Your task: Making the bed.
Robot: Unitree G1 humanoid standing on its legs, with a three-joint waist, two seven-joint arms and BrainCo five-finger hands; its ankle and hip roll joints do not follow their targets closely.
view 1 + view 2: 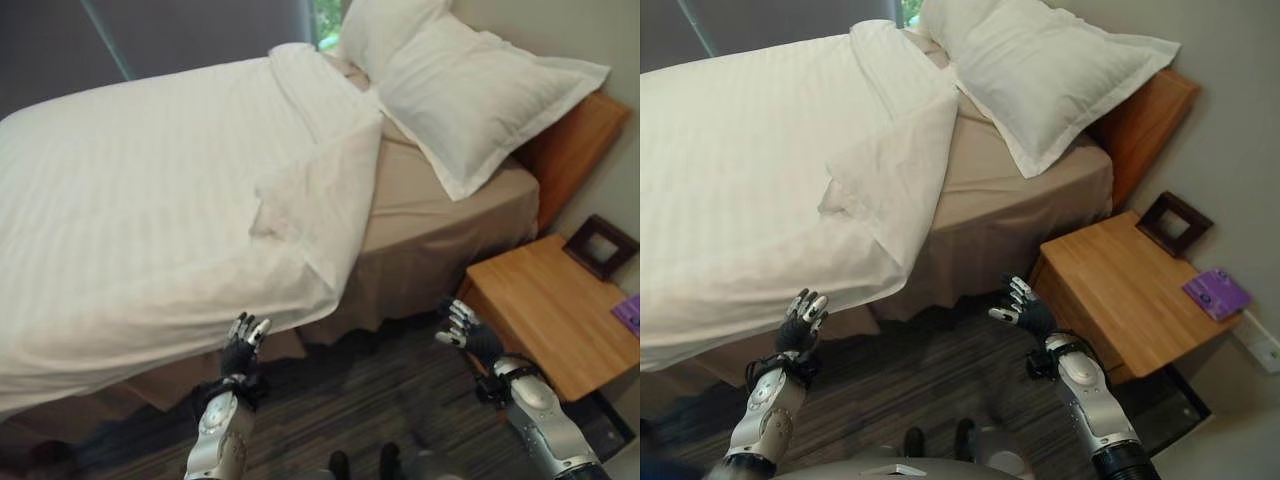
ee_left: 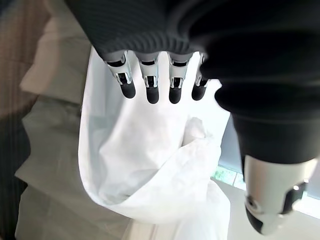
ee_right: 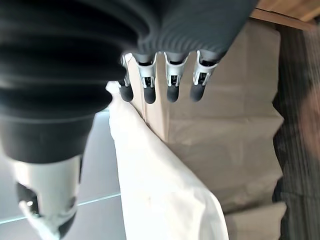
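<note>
nearest: left hand [image 1: 244,345] raised just below the hanging edge of the white duvet [image 1: 150,200], fingers straight and relaxed, gripping nothing. right hand [image 1: 1023,306] raised over the dark floor [image 1: 940,380] between the bed skirt [image 1: 980,250] and the wooden nightstand [image 1: 1120,290], fingers also loose and spread, empty. both palms face the bed, likely staged for a reach at the cover's edge.

middle: the duvet covers most of the bed but its top corner near the robot is folded back on itself, leaving the tan sheet [image 1: 440,190] bare below the pillows. judged: that flap is the unfinished part; it wants pulling up toward the head of the bed.

far: two white pillows [image 1: 470,90] lean against the wooden headboard [image 1: 570,140], one overlapping the other. a small dark frame [image 1: 1175,222] and a purple item [image 1: 1217,292] sit on the nightstand, well apart from the hands.

view differences: left wrist view shows the duvet's folded corner [image 2: 165,170] bunched just past the fingertips [image 2: 150,92], not touching. right wrist view shows the pleated skirt [image 3: 225,140] and the duvet's edge [image 3: 155,180] hanging over it.
</note>
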